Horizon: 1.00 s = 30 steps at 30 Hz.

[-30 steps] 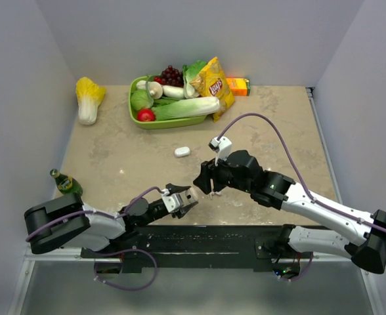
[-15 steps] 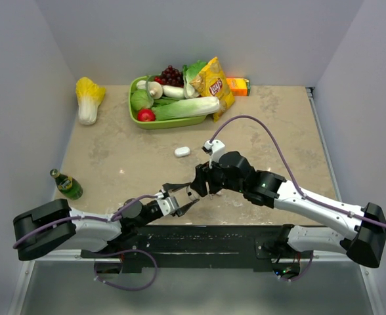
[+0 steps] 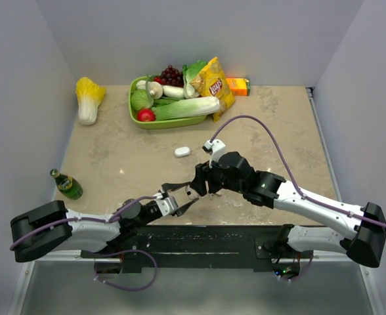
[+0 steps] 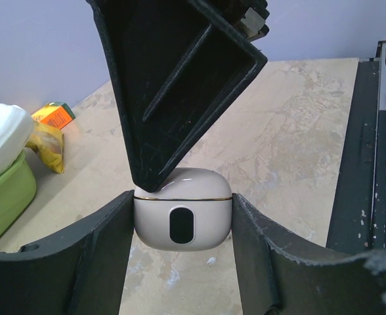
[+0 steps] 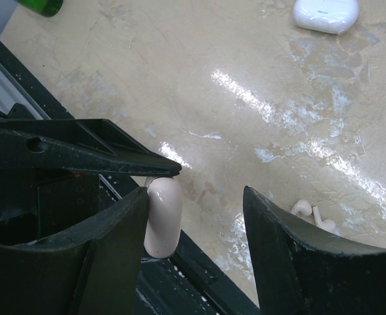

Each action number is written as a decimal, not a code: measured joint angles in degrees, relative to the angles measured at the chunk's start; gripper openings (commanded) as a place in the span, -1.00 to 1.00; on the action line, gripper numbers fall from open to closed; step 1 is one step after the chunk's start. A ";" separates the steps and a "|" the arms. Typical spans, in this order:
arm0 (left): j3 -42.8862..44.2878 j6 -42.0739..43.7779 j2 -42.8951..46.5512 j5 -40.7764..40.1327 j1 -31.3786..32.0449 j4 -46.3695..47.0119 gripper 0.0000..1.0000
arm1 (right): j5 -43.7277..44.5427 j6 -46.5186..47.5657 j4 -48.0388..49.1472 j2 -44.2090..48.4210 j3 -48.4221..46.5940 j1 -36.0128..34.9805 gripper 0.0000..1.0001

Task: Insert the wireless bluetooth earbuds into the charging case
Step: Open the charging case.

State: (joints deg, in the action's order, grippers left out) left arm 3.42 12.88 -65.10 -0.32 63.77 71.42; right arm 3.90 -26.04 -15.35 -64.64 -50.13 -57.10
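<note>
– Starting at the near edge of the counter, what is each gripper doing?

– The left gripper is closed onto the charging case, a pale rounded box with a dark oval on its front. One finger presses each side, below the thin seam line. The case is held about midway along that near edge. The right gripper has its jaws well apart and grips nothing. The tip of one finger touches the top of the case, beside the seam.

– And the earbuds?

– Two wireless bluetooth earbuds lie on the counter just to the right of the case, close to the near edge. The case looks shut, so neither is in yet.

– How should this step go?

– It looks like the lid is being opened. The fingertip should catch the lip at the seam and lever upward. The left grip should hold only the lower half, so the lid is not pinched shut. Too much force could twist the smooth case out of the grip.

– What is unclear?

– I cannot tell whether the fingertip is in the seam or only on the lid. The hinge is out of sight. The earbuds are blurred and tiny, and from overhead I cannot pick them out. Farther off, toward the middle of the counter, lies a white pebble-shaped box. I cannot tell what it is for.
</note>
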 measured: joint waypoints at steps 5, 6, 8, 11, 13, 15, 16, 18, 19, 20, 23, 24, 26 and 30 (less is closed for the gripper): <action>0.00 0.17 0.72 -0.83 0.09 0.02 -1.00 | -0.81 -0.28 1.44 0.61 0.63 0.00 0.25; 0.00 0.20 0.79 -1.09 0.13 0.13 -1.00 | -1.09 -0.31 1.53 0.66 0.66 0.00 0.25; 0.07 0.22 0.79 -1.55 0.13 0.33 -1.00 | -1.90 -0.31 1.57 0.66 0.66 0.00 0.25; 0.24 0.22 0.81 -1.92 0.13 0.52 -1.00 | -2.08 -0.31 1.57 0.63 0.66 0.00 0.24; 0.35 0.24 0.83 -2.10 0.13 0.52 -1.00 | -2.08 -0.31 1.57 0.57 0.66 0.00 0.24; 0.46 0.22 0.85 -2.14 0.13 0.48 -1.00 | -2.01 -0.31 1.53 0.52 0.68 0.00 0.24; 0.48 0.22 0.92 -2.14 0.13 0.46 -1.00 | -1.99 -0.33 1.53 0.52 0.68 0.00 0.24; 0.48 0.22 1.05 -2.23 0.13 0.37 -1.00 | -1.92 -0.48 1.57 0.57 0.79 0.00 0.24; 0.48 0.22 1.14 -2.25 0.13 0.20 -1.00 | -1.75 -0.61 1.60 0.66 0.90 0.00 0.24; 0.48 0.22 1.27 -2.25 0.13 0.02 -1.00 | -1.57 -0.85 1.60 0.81 1.01 0.00 0.24; 0.46 0.22 1.95 -2.29 0.13 -0.20 -1.00 | -0.63 -1.42 1.60 1.49 1.20 -0.20 0.24; 0.46 0.20 2.29 -2.43 0.13 -0.37 -1.00 | -0.33 -1.57 1.57 1.75 1.20 -0.26 0.24; 0.46 0.22 2.78 -2.60 0.13 -0.48 -1.00 | 0.28 -1.86 1.60 2.27 1.25 -0.26 0.24; 0.46 0.20 3.52 -3.13 0.13 -0.57 -1.00 | 2.03 -2.25 1.55 3.61 1.44 -0.24 0.23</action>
State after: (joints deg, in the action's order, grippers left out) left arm 3.88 13.08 -61.58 -3.44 63.90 70.85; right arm 5.93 -28.29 -13.80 -61.04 -48.69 -57.34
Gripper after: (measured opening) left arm 0.608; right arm 0.621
